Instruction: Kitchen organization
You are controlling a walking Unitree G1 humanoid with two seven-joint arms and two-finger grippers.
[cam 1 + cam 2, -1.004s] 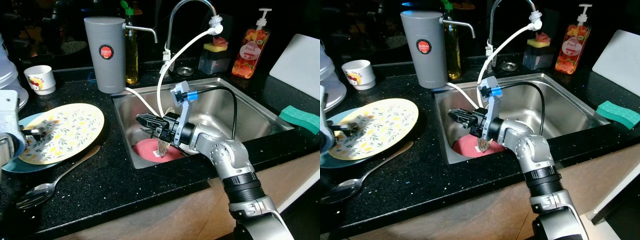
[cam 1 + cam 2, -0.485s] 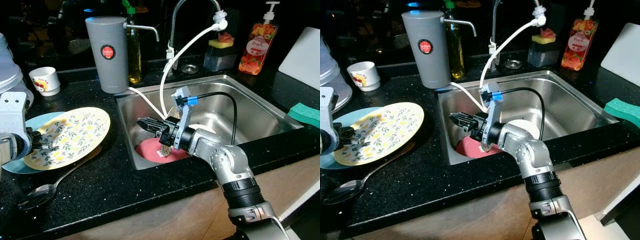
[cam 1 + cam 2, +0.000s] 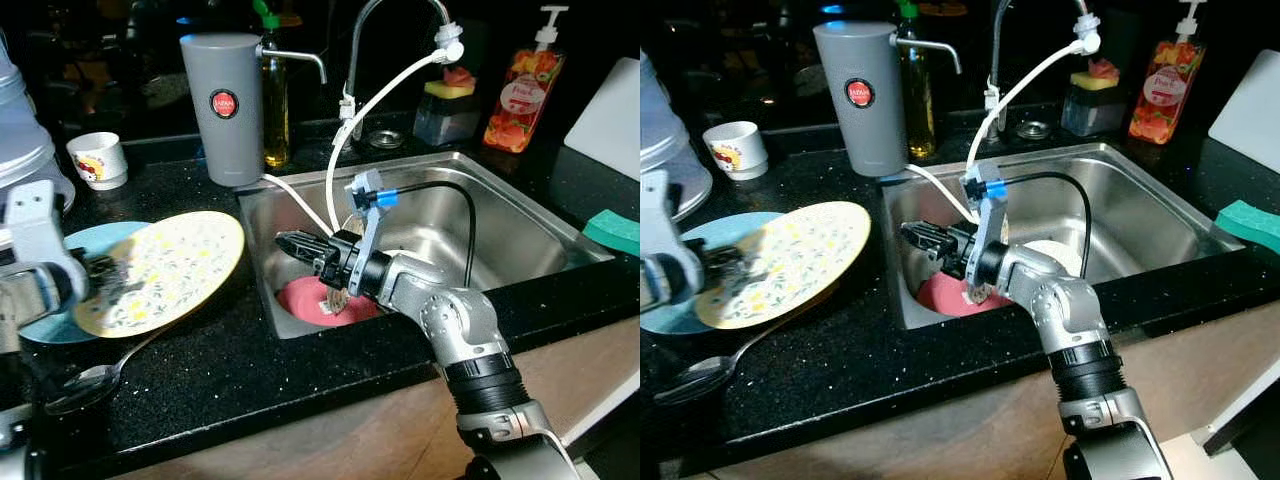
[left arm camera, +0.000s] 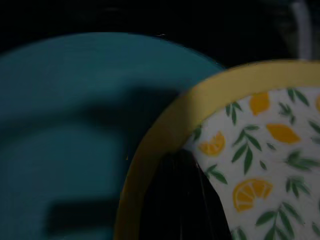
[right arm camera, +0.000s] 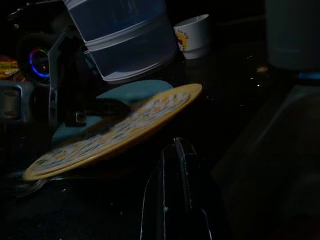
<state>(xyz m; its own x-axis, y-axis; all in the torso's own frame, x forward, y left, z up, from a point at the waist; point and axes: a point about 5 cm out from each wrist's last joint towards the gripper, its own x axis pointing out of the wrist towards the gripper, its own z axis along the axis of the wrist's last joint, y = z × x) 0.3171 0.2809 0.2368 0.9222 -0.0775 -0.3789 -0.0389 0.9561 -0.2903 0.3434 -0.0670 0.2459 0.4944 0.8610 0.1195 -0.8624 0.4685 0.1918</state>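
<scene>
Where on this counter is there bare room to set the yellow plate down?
Bare counter runs along the front edge between the spoon and the sink. Another patch lies between the white cup and the grey canister. The left is crowded: the left gripper holds the yellow plate tilted over the blue plate.

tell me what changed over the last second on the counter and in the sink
The left gripper, clamped on the rim of the yellow lemon-print plate, has tipped the plate up off the blue plate and carried it a little toward the sink. The right gripper stays closed, hovering above the pink plate in the sink. The spoon, white cup and grey water filter have not moved.
</scene>
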